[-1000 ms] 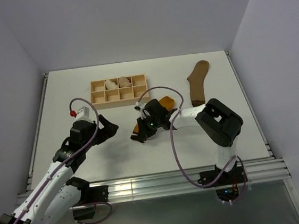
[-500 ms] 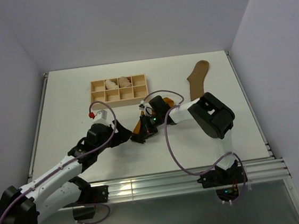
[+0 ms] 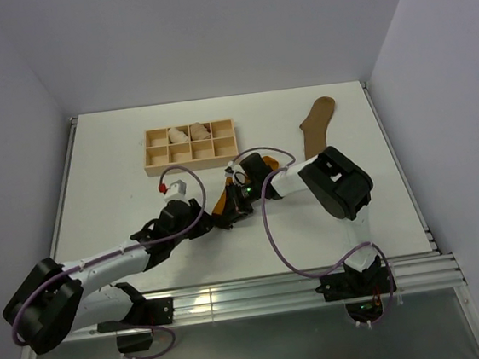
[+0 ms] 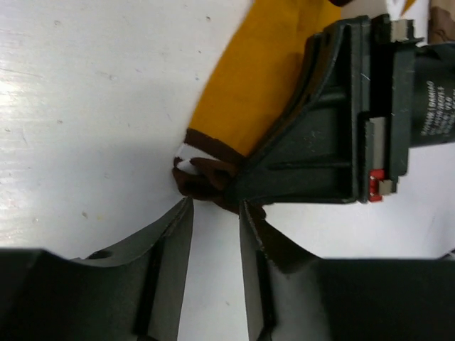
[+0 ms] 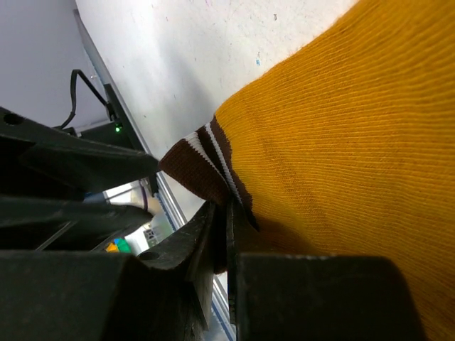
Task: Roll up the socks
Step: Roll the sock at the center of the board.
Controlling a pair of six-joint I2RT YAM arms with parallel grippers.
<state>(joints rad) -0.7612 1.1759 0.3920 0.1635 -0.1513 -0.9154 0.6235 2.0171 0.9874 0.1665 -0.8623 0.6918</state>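
The mustard-orange sock (image 3: 221, 202) lies mid-table, and the right arm covers most of it from above. My right gripper (image 3: 233, 213) is shut on its striped brown-and-white cuff (image 5: 195, 167), with the orange fabric (image 5: 341, 128) spreading beyond the jaws. My left gripper (image 3: 208, 219) has come in from the left. Its fingertips (image 4: 186, 207) stand a narrow gap apart, with only bare table between them. They sit just short of the bunched cuff (image 4: 202, 172), facing the right gripper (image 4: 334, 142). The olive-brown sock (image 3: 315, 124) lies flat at the back right, untouched.
A wooden compartment tray (image 3: 159, 160) sits at the back left and holds two pale rolled bundles (image 3: 178, 135) (image 3: 199, 132). Grey walls enclose the white table on three sides. A metal rail (image 3: 260, 293) runs along the near edge.
The left arm has swung right across the table up to the sock's cuff, and its jaws have narrowed from wide open. The right gripper has kept its hold and stayed in place.
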